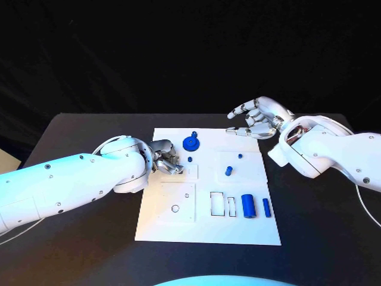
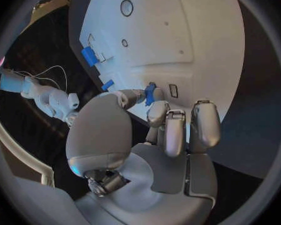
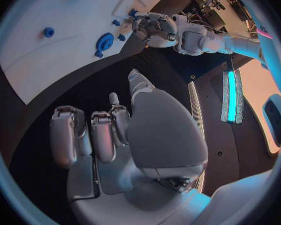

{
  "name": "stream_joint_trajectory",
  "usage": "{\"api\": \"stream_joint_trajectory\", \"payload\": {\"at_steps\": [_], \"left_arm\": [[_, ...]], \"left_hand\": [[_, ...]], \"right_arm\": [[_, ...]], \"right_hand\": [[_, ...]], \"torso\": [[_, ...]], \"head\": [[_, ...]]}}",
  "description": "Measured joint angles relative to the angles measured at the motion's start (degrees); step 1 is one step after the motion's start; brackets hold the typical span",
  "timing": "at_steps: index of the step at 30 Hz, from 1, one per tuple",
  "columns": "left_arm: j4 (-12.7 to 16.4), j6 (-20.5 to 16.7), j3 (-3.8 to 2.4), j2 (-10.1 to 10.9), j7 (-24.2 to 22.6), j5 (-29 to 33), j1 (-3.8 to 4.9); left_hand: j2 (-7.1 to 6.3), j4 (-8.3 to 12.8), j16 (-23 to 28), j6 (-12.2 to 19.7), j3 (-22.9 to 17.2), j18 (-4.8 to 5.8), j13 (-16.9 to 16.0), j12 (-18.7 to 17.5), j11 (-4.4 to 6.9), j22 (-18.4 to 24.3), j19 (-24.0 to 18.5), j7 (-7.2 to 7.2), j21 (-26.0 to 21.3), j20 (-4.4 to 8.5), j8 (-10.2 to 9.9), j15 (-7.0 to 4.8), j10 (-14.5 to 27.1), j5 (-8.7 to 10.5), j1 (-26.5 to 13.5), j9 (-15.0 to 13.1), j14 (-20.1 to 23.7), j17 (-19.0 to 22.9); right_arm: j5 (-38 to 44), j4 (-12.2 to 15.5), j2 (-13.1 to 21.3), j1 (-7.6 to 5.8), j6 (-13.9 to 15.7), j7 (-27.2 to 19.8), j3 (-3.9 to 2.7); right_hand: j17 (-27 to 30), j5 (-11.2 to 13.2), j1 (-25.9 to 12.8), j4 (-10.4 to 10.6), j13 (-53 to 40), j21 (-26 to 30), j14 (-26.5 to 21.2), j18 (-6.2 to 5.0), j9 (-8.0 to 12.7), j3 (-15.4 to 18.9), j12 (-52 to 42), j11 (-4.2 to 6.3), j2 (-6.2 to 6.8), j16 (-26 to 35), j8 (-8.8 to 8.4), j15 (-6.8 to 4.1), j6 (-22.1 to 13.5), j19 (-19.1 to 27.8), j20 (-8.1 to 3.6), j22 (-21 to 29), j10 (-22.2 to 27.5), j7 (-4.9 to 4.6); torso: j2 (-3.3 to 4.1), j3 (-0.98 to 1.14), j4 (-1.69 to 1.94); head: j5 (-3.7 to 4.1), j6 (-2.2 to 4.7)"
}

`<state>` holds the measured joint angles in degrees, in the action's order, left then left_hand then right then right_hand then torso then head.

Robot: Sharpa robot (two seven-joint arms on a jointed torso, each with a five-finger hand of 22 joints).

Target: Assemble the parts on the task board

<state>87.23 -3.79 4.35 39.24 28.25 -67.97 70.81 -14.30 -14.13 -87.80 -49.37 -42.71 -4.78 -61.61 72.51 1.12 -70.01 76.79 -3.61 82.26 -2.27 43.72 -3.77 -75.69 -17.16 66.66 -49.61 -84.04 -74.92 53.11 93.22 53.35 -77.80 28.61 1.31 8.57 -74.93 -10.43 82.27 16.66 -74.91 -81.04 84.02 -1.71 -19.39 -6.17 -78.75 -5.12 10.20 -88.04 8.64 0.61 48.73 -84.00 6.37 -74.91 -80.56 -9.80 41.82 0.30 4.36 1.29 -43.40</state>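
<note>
Reaching in over the left edge of the white task board, the left hand hangs with fingers curled, a small blue part just beside its fingertips. Beyond the board's far right corner, above bare black table, the right hand is held with fingers apart, holding nothing. A round blue gear-like part lies near the far edge; a short blue peg sits mid-board, and a thick blue cylinder and a thin blue pin lie near the right edge beside outlined slots.

From the left wrist, the left hand pinches a small blue part between thumb and a finger at the task board's edge.

From the right wrist, the right hand hovers spread and empty over dark table, well apart from the task board, where the gear-like part lies close to the left hand.
</note>
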Motion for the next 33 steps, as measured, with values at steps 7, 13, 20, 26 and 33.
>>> {"api": "stream_joint_trajectory", "payload": {"at_steps": [7, 13, 20, 26, 33], "left_arm": [[-0.2, 0.6, 0.08, -0.2, 0.0, -0.3, 0.03], [-0.3, 1.0, 0.1, -0.3, 0.0, -0.4, 0.07], [-0.4, 1.3, 0.1, -0.3, 0.0, -0.4, 0.09], [-0.6, 1.6, 0.08, -0.5, 0.2, -0.3, 0.13], [-1.2, 2.4, -0.03, -0.9, 0.6, 0.7, 0.28]], "left_hand": [[0.01, 0.0, 0.0, 0.0, 0.0, 0.0, 0.0, 0.0, 0.0, -0.1, 0.0, 0.0, 0.0, 0.0, 0.0, 0.0, 0.0, 0.0, 0.0, 0.0, 0.0, 0.0], [0.02, 0.0, 0.0, 0.0, 0.0, 0.0, 0.0, 0.0, -0.01, -0.1, 0.0, -0.01, 0.0, 0.0, 0.0, 0.0, 0.0, 0.01, 0.0, 0.0, 0.0, 0.0], [0.02, 0.0, 0.0, -0.1, 0.0, 0.0, 0.0, 0.0, -0.01, -0.1, 0.0, -0.1, 0.0, 0.0, 0.0, 0.0, 0.0, 0.01, 0.0, 0.0, 0.0, 0.0], [0.02, 0.0, 0.0, -0.1, 0.0, 0.0, 0.0, 0.0, -0.01, -0.1, 0.0, -0.12, 0.0, 0.0, 0.0, 0.0, 0.0, 0.01, 0.0, 0.0, 0.0, 0.0], [0.01, 0.0, 0.0, -0.2, 0.0, -0.01, -0.1, 0.0, -0.2, 0.0, 0.0, -0.21, 0.0, 0.0, 0.0, 0.0, -0.2, 0.01, 0.0, 0.0, 0.0, 0.0]], "right_arm": [[0.0, 0.0, 0.0, 0.04, -0.1, 0.0, 0.0], [0.0, 0.0, 0.0, 0.06, -0.1, 0.0, 0.0], [0.0, 0.0, 0.0, 0.09, -0.1, 0.0, 0.0], [0.0, -0.1, 0.0, 0.09, -0.2, 0.0, 0.0], [0.0, -0.1, -0.2, 0.12, -0.2, 0.0, 0.0]], "right_hand": [[0.0, 0.0, 0.0, 0.0, 0.0, 0.0, 0.0, 0.0, 0.0, 0.0, 0.0, 0.0, 0.0, 0.0, 0.0, 0.0, 0.0, 0.0, 0.0, 0.0, 0.0, 0.0], [0.0, 0.0, 0.0, 0.0, 0.0, 0.0, 0.0, 0.0, 0.0, 0.0, 0.0, 0.0, 0.0, 0.0, 0.0, 0.0, 0.0, 0.0, 0.0, 0.0, 0.0, 0.0], [0.0, 0.0, -0.2, 0.0, 0.0, 0.0, 0.0, 0.0, 0.0, 0.0, 0.0, 0.0, -0.25, 0.0, 0.0, 0.0, 0.0, 0.0, 0.0, 0.0, 0.0, 0.0], [0.0, 0.0, -0.2, 0.0, 0.0, 0.0, 0.0, 0.0, 0.0, 0.0, 0.0, 0.0, -0.25, 0.0, 0.0, 0.0, 0.0, 0.0, 0.0, 0.0, 0.0, 0.0], [0.0, 0.0, -0.2, 0.0, 0.0, 0.0, 0.0, 0.0, 0.0, 0.0, 0.0, 0.0, -0.25, 0.0, 0.0, 0.0, 0.0, 0.0, 0.0, 0.0, 0.0, 0.0]], "torso": [[0.0, -0.01, -0.01], [-0.02, -0.01, 0.0], [-0.02, -0.02, 0.0], [0.01, -0.02, 0.0], [0.04, -0.03, 0.01]], "head": [[0.01, -0.08], [0.04, -0.09], [0.06, -0.13], [0.08, -0.17], [0.07, -0.23]]}}
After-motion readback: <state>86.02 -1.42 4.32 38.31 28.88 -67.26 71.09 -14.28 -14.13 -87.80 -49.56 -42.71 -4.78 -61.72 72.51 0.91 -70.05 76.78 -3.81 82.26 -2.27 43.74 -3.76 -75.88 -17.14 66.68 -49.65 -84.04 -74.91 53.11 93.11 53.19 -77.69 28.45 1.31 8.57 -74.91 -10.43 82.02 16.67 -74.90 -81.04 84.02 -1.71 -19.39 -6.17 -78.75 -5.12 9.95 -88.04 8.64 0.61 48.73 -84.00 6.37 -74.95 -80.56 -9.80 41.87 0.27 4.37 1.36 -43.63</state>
